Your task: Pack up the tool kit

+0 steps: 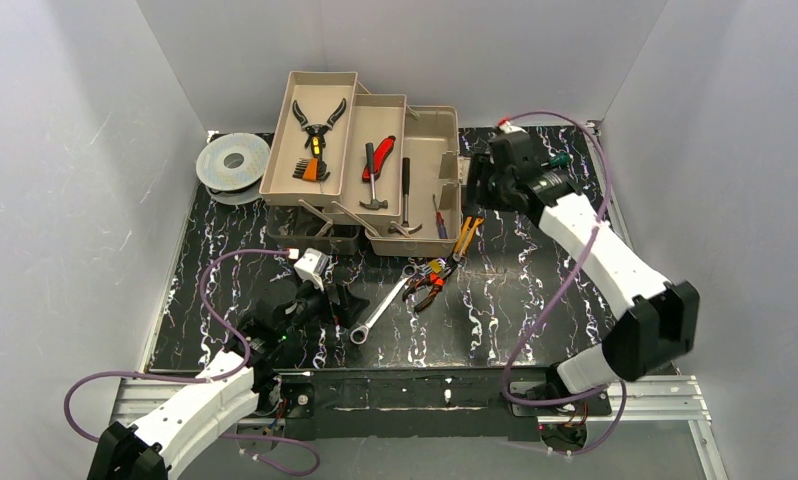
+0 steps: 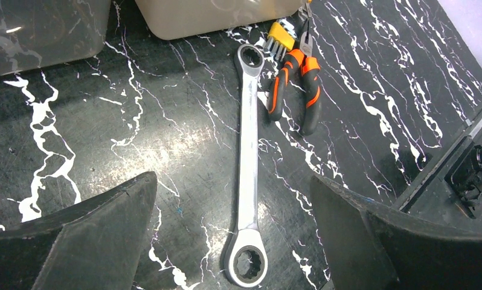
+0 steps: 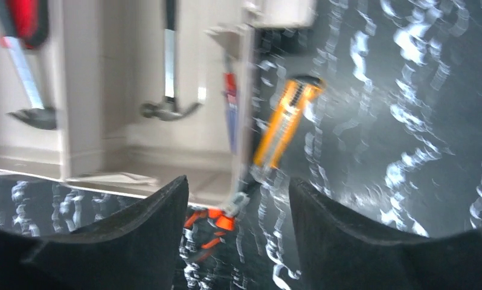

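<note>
Several tools sit packed in the open toolbox (image 1: pixel 430 140) from above, hammer (image 1: pixel 404 205) and red knife (image 1: pixel 380 155) among them. The wrench (image 1: pixel 380 312), orange pliers (image 1: pixel 427 285) and a yellow-handled tool (image 1: pixel 467 237) wait on the black marbled tabletop (image 1: pixel 535 290), so the job looks roughly half done. Grey walls (image 1: pixel 75 150) close it in.

Left wrist: the left tool (image 2: pixel 231 181) gapes wide and empty over the wrench.

Right wrist: the right tool (image 3: pixel 238 187) stands parted, holding nothing, beside the toolbox's edge.
</note>
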Available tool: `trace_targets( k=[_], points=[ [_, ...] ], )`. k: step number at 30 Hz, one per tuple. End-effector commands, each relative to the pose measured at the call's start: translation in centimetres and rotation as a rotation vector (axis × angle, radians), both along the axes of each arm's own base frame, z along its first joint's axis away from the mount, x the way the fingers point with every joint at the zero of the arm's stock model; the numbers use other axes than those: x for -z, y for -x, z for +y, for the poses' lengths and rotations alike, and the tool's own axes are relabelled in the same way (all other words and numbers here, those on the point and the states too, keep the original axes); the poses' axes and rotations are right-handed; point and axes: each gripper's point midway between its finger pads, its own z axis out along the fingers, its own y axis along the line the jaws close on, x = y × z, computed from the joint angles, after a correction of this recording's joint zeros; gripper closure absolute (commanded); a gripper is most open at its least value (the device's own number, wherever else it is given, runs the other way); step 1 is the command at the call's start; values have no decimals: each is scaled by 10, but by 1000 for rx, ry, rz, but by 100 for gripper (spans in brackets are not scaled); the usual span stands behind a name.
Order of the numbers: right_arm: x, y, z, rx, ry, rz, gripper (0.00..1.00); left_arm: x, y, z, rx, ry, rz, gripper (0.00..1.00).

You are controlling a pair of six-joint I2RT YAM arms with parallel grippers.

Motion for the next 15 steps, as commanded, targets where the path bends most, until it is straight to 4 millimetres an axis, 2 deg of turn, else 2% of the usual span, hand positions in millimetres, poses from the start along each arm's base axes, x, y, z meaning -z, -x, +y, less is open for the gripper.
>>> trace_targets(
  k=[1, 4, 8, 15],
  points=[
    [30, 11, -59, 303, 91, -7, 24, -19, -2, -4, 9, 38, -60, 2],
    [50, 17, -75, 381, 63, 12, 19, -19, -2, -3, 9, 37, -62, 2],
    [75, 12, -80, 443, 4, 77, 18, -20, 0, -7, 33, 42, -55, 2],
    [109, -18, -43, 406, -123, 169, 19, -23, 1, -7, 38, 51, -67, 2]
  ],
)
